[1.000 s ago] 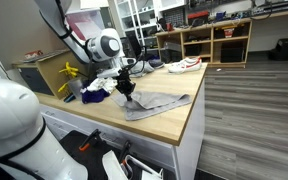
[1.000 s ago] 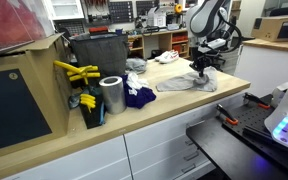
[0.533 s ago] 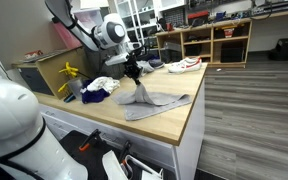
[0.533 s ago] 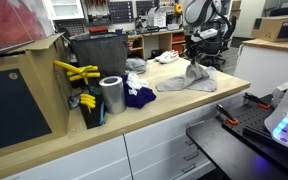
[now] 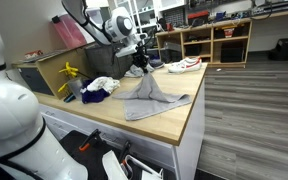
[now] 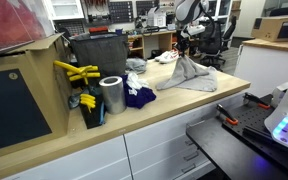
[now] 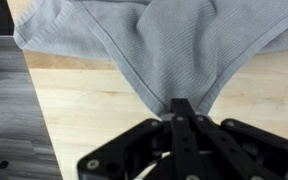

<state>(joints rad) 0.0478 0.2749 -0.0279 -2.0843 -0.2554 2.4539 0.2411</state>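
Observation:
A grey cloth (image 5: 152, 98) lies on the wooden worktop (image 5: 179, 125), with one part pulled up into a peak. My gripper (image 5: 141, 68) is shut on that peak and holds it well above the worktop. In the other exterior view the gripper (image 6: 185, 55) lifts the grey cloth (image 6: 196, 74) the same way. In the wrist view the shut fingers (image 7: 182, 108) pinch the grey cloth (image 7: 154, 45), which hangs down to the worktop (image 7: 94, 110).
A blue and white bundle of cloths (image 5: 101, 88) lies beside the grey cloth. A metal can (image 6: 111, 95), yellow tools (image 6: 77, 73) and a dark bin (image 6: 97, 55) stand on the worktop. Shelves (image 5: 219, 40) stand at the back.
The gripper has risen from the worktop with the grey cloth pinched in it, pulling the cloth up into a taller peak.

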